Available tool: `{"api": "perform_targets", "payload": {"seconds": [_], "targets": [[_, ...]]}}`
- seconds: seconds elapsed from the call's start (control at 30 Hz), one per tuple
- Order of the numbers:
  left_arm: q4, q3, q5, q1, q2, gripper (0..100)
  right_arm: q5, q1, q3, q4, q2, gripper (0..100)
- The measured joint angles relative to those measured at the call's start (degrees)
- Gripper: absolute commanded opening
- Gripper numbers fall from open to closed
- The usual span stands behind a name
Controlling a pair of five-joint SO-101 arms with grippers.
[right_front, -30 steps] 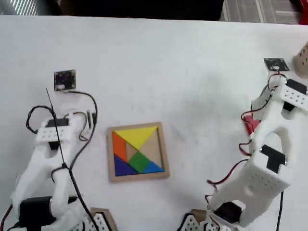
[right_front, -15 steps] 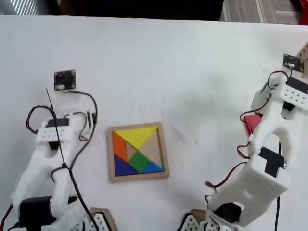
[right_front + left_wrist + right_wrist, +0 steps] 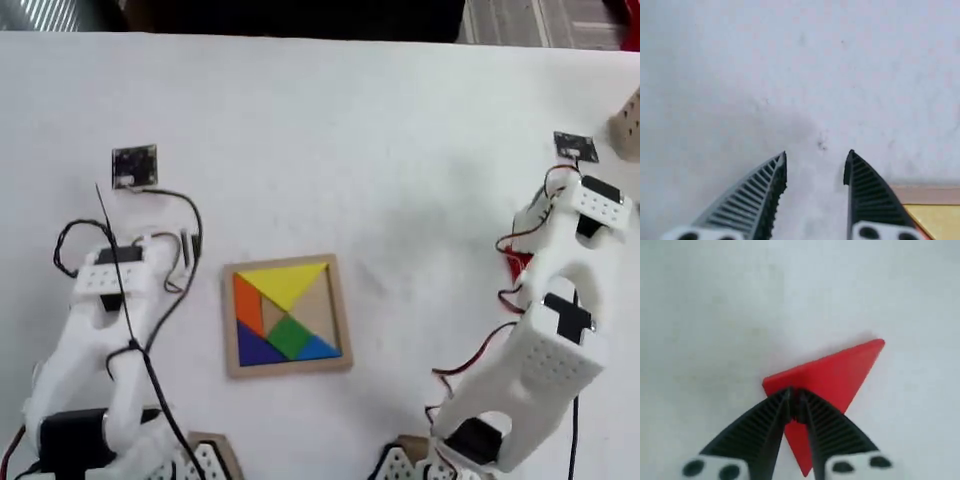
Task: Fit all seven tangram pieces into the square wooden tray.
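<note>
Right arm shifts back slightly | right pincer clenched on red triangle, well apart from wooden tray | left pincer released, over table beside tray corner

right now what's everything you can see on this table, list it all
square wooden tray: one, light wood, table centre
pieces in the tray: yellow triangle, orange parallelogram, green square, blue pieces; its right part is bare wood
red triangle piece: one, on the table by the right arm
white table: one, under everything
tan perforated object: one, by the table's far right edge
small dark boards on wires: two, black, one left, one right
left end effector: open, over bare table by the tray's corner
right end effector: shut on the red triangle piece
</note>
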Motion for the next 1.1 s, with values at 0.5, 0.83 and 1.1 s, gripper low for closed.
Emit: {"api": "perform_targets", "payload": {"seconds": [0.5, 0.83, 1.1], "targets": [[0.00, 0.00, 0.00, 0.00, 0.00, 20, 9.23, 2.20, 36.40, -6.77, -28.40, 2.1], [0.00, 0.88, 0.00, 0.00, 0.00, 20, 2.11, 4.31, 38.42, 3.16, -41.67, 26.2], [0.00, 0.88, 0.00, 0.00, 0.00, 20, 0.26, 2.90, 38.86, 3.60, -40.26, 34.8]]}}
